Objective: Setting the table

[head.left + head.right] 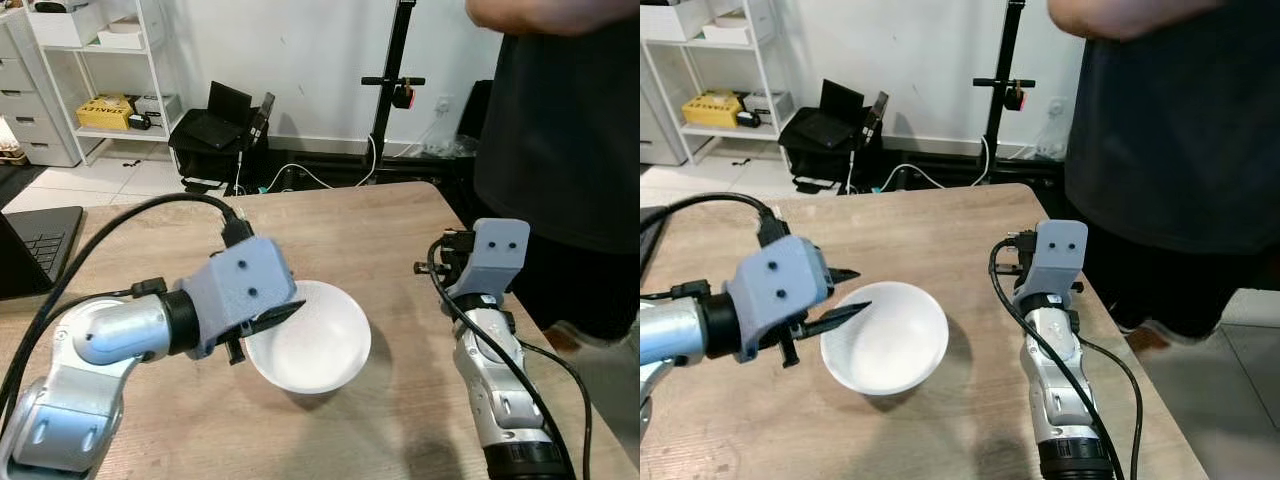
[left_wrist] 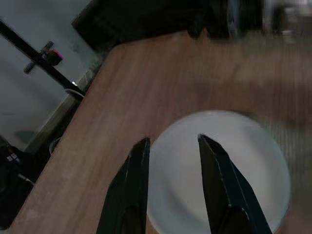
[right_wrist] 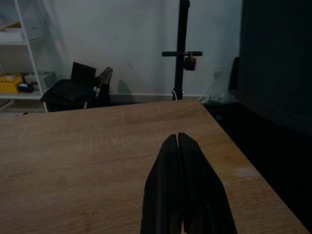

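A plain white bowl (image 1: 310, 338) stands upright on the wooden table (image 1: 360, 225), round and shallow, with a smooth unmarked inside that holds nothing. It sits toward the near side of the table, roughly midway across it (its shadow falls on the wood to the robot's right). The two black fingers (image 2: 214, 161) of the left gripper (image 1: 845, 295) are spread apart at the bowl's left rim, one tip over the inside and the other just outside the rim.
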Tool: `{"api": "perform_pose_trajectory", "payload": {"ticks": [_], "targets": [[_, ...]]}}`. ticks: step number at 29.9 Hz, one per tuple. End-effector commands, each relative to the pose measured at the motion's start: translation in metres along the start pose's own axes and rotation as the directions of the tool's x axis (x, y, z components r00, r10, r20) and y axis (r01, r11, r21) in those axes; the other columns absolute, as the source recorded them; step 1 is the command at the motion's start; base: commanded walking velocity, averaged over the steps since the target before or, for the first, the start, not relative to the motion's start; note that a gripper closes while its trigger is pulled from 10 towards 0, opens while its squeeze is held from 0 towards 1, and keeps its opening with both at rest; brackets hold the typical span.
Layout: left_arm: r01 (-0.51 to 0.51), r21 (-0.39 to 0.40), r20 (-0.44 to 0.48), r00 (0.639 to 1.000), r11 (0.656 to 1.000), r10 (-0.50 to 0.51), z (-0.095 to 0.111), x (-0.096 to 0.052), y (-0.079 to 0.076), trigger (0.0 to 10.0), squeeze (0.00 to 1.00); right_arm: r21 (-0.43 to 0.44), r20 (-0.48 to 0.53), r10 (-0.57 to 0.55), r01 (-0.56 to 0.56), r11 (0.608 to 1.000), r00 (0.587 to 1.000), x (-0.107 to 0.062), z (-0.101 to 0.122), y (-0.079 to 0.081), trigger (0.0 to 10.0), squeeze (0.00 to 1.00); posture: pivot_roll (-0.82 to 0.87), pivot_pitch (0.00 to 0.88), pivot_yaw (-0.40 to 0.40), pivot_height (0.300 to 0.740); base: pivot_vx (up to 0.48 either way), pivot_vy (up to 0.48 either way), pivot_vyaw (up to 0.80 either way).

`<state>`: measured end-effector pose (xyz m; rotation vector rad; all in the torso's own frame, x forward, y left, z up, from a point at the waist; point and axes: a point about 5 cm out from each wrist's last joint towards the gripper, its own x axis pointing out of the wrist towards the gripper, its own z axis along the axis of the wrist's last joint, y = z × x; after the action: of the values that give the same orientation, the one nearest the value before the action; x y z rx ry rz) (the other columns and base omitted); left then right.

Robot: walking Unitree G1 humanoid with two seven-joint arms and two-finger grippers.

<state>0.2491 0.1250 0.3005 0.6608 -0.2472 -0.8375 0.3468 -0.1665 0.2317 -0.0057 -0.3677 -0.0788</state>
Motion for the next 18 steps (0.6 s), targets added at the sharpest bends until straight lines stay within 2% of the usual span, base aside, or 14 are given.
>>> {"api": "perform_pose_trajectory", "payload": {"ticks": [1,2,3,4,5,6,8,9,10,12,13,18], "targets": [[-0.059,-0.034,0.029,0.998,0.998,0.06,0.003,0.0,0.004,10.0,0.0,0.004,-0.006,0.002,-0.002,1.0,1.0,-0.003,-0.002,-0.001,10.0,0.0,0.14,0.156,0.025,0.74,0.0,0.0,0.0],[-0.106,-0.066,0.045,0.993,0.992,0.109,0.003,0.002,0.008,10.0,0.0,0.004,-0.005,0.003,-0.003,1.0,1.0,-0.003,-0.002,0.0,10.0,0.0,0.14,0.156,0.025,0.74,0.0,0.0,0.0],[-0.27,-0.176,0.061,0.957,0.947,0.284,0.0,0.007,0.021,10.0,0.0,0.008,-0.004,0.005,-0.005,1.0,1.0,-0.004,-0.002,0.001,10.0,0.0,0.13,0.154,0.025,0.74,0.0,0.0,0.0],[-0.27,-0.176,0.061,0.957,0.947,0.284,0.0,0.007,0.021,10.0,0.0,0.008,-0.004,0.005,-0.005,1.0,1.0,-0.004,-0.002,0.001,10.0,0.0,0.13,0.154,0.025,0.74,0.0,0.0,0.0],[-0.369,-0.252,0.05,0.918,0.895,0.393,-0.004,0.009,0.029,10.0,0.0,0.011,-0.002,0.007,-0.007,1.0,1.0,-0.004,-0.002,0.002,10.0,0.0,0.13,0.154,0.025,0.74,0.0,0.0,0.0],[-0.369,-0.252,0.05,0.918,0.895,0.393,-0.004,0.009,0.029,10.0,0.0,0.011,-0.002,0.007,-0.007,1.0,1.0,-0.004,-0.002,0.002,10.0,0.0,0.13,0.154,0.025,0.74,0.0,0.0,0.0],[-0.544,-0.371,-0.012,0.813,0.753,0.582,-0.016,0.009,0.044,10.0,0.0,0.019,0.005,0.009,-0.009,1.0,1.0,-0.005,0.0,0.004,10.0,0.0,0.12,0.152,0.024,0.74,0.0,0.0,0.0],[-0.647,-0.382,-0.073,0.733,0.66,0.677,-0.027,0.003,0.054,10.0,0.0,0.024,0.009,0.009,-0.009,1.0,1.0,-0.005,0.001,0.004,10.0,0.0,0.12,0.152,0.022,0.74,0.0,0.0,0.0],[-0.647,-0.382,-0.073,0.733,0.66,0.677,-0.027,0.003,0.054,10.0,0.0,0.024,0.009,0.009,-0.009,1.0,1.0,-0.005,0.001,0.004,10.0,0.0,0.12,0.152,0.022,0.74,0.0,0.0,0.0],[-0.691,-0.386,-0.11,0.692,0.611,0.714,-0.033,0.0,0.06,10.0,0.0,0.025,0.01,0.009,-0.01,1.0,1.0,-0.005,0.001,0.005,10.0,0.0,0.12,0.151,0.02,0.74,0.0,0.0,0.0],[-0.691,-0.386,-0.11,0.692,0.611,0.714,-0.033,0.0,0.06,10.0,0.0,0.025,0.01,0.009,-0.01,1.0,1.0,-0.005,0.001,0.005,10.0,0.0,0.12,0.151,0.02,0.74,0.0,0.0,0.0],[-0.764,-0.375,-0.16,0.611,0.525,0.775,-0.039,-0.007,0.07,10.0,0.0,0.029,0.013,0.012,-0.012,1.0,1.0,-0.005,0.002,0.006,10.0,0.0,0.12,0.154,0.021,0.74,0.0,0.0,0.0]]}}
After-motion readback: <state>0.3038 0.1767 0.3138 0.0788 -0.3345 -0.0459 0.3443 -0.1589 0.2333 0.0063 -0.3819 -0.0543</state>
